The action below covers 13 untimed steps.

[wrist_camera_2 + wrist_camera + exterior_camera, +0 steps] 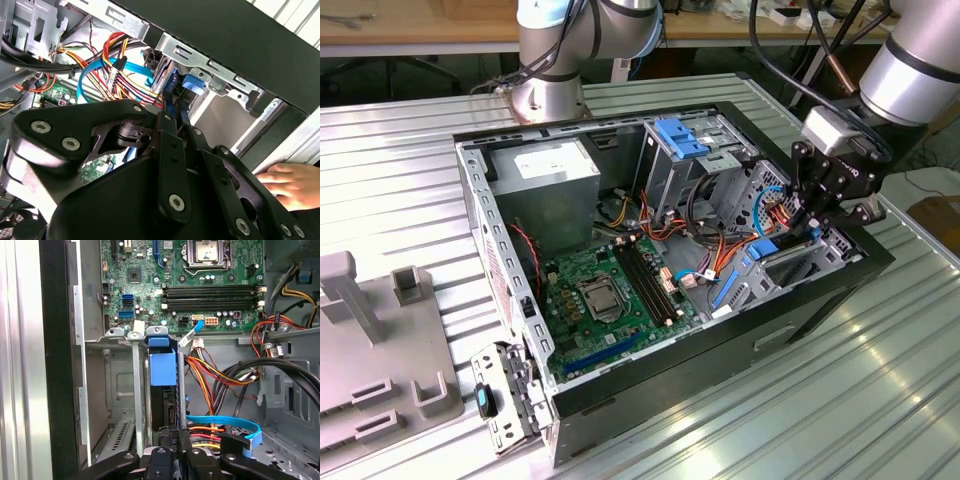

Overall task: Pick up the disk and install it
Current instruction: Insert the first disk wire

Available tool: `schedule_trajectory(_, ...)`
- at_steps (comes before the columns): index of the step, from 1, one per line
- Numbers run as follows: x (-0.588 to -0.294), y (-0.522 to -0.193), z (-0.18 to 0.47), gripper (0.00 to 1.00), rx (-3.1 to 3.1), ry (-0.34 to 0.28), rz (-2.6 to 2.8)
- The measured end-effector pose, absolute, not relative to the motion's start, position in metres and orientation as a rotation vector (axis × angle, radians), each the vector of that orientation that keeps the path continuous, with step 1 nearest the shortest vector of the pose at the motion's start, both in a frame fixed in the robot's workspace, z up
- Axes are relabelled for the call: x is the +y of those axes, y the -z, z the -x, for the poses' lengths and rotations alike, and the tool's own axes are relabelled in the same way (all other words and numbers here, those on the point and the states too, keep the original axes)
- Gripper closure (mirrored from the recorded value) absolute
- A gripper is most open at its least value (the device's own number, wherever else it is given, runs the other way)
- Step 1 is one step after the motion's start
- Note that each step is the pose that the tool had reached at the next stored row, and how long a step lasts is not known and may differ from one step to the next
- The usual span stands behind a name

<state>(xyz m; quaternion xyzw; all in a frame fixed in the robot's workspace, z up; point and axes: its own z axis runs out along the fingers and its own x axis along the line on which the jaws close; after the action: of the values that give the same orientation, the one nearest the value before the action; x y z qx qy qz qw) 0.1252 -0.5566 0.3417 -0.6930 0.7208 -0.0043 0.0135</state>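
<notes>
Your gripper (172,452) | fingers (184,440) clenched on the disk (163,367) | disk edge-on, lower centre of first wrist view | long axis running straight ahead into the drive bay (120,390).

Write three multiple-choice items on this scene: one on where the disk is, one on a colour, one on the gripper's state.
1. The flat grey metal disk with blue plastic rails stands:
A) in the silver metal drive bay
B) flat on a shelf
C) on the floor

2. The flat data cable beside the black gripper is:
A) white
B) light blue
C) green

3. The gripper is:
A) open above a tray
B) shut on a screwdriver
C) shut on the disk

Key:
1 A: it sits upright between the bay walls in the first wrist view.
2 B: it is plainly blue there.
3 C: the fingers pinch its edge in both wrist views.
</notes>
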Motion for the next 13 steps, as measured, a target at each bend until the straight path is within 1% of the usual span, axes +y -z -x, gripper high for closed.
schedule_trajectory(13, -0.5566, -0.34, -0.1252, 0.83, 2.245, 0.012, 2.158)
